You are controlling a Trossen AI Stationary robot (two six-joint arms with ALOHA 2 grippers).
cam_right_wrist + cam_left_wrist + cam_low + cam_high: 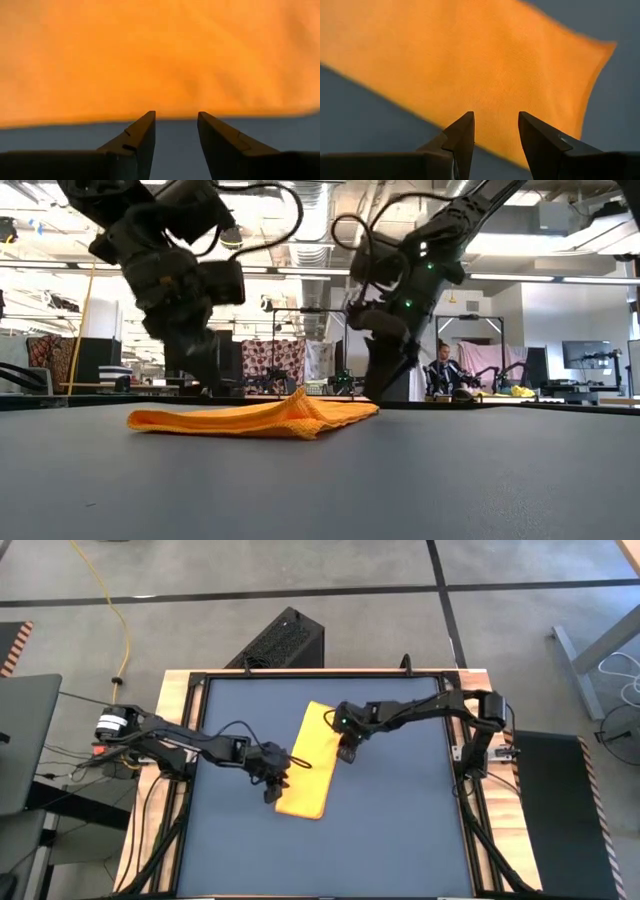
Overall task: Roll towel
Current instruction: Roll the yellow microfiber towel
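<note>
The towel (309, 761) lies flat near the middle of the table (400, 840), its long axis running from the far edge toward the near edge. The left tool (274, 783) and right tool (347, 752) flank its long sides, both parted and empty.

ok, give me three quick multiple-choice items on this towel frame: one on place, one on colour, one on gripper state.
1. Where does the towel lie?
A. Near the middle of the dark blue tabletop
B. Hanging off the table's edge
C. On the floor

2. What colour is the towel?
A. White
B. Yellow-orange
C. Green

3. How do the left gripper and right gripper stand?
A. Both clamped on cloth
B. One lifting the towel
C. Both open, nothing between the fingers

Answers:
1 A, the high view shows it between the two arms, well inside the edges.
2 B, plain yellow-orange in every view.
3 C, each wrist view shows a clear gap between the fingers at the towel's edge.
</note>
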